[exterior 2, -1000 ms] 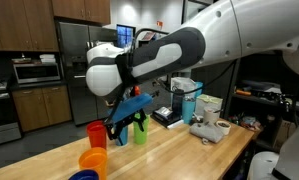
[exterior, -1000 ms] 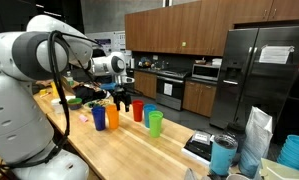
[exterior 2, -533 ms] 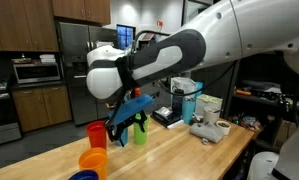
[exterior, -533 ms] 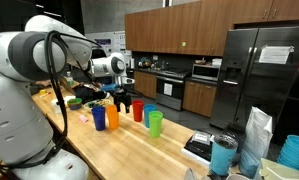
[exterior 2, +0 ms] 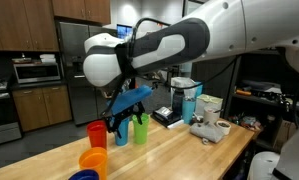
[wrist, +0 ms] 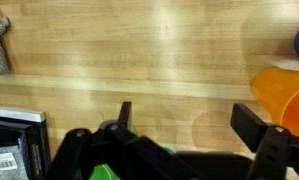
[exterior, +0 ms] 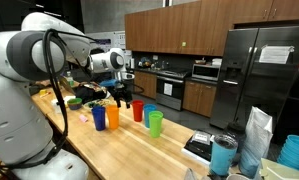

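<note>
A row of plastic cups stands on the wooden table [exterior: 139, 145]: blue [exterior: 99, 118], orange [exterior: 112, 117], red [exterior: 138, 110], light blue and green [exterior: 155, 123]. My gripper [exterior: 122, 100] hangs over the row between the orange and red cups, above their rims. Seen from the opposite side, the gripper [exterior 2: 117, 122] is between the red cup [exterior 2: 96, 133] and the green cup [exterior 2: 140, 129]. In the wrist view the gripper [wrist: 192, 118] is open with only bare wood between its fingers [wrist: 259, 128]. There the orange cup [wrist: 281, 95] lies to the right.
A black flat device [exterior: 199, 145], a teal tumbler [exterior: 223, 155] and bags [exterior: 257, 138] sit further along the table. A dark bowl of items [exterior: 89, 100] is behind the cups. A dark bottle [exterior 2: 186, 100] and white object [exterior 2: 209, 130] stand beyond the green cup.
The gripper has lifted a little above the cups and stayed open. The cups have not moved.
</note>
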